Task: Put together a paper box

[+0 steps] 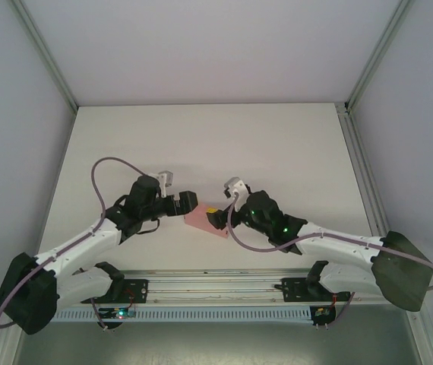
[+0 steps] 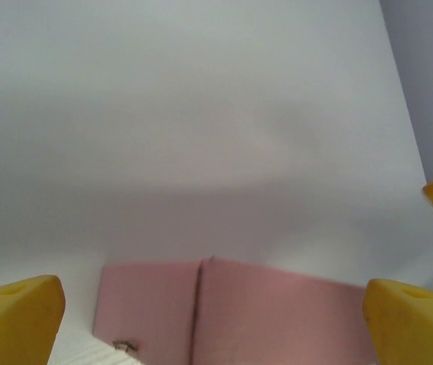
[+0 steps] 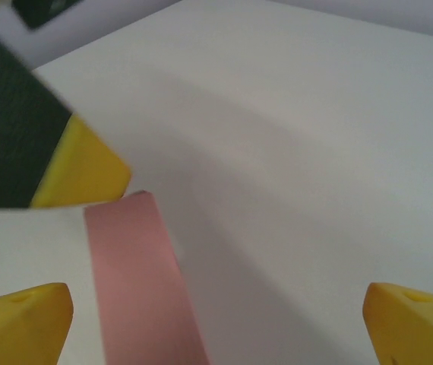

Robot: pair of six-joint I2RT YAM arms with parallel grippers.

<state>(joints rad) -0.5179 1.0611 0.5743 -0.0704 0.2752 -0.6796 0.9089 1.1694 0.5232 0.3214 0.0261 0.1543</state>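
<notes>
Looks to be an early folding step, with the paper box lying low on the table, toward 6 o'clock from its middle and just ahead of the arm bases. Flanked closely by the left gripper at its 10 o'clock and the right gripper at its 2 o'clock, both nearly upon the card. From the left wrist, shows two pink panels side by side with a crease between them, framed by fingers spread wide and clamping nothing. From the right wrist, shows a narrow pink flap at 7 o'clock, again between fingers wide apart and empty. No telling of contact between fingertips and card. Next calls, probably, for pinning one panel down with one gripper while nipping the flap's edge with the other and turning it over along the crease, gently, for fear of buckling such thin card
</notes>
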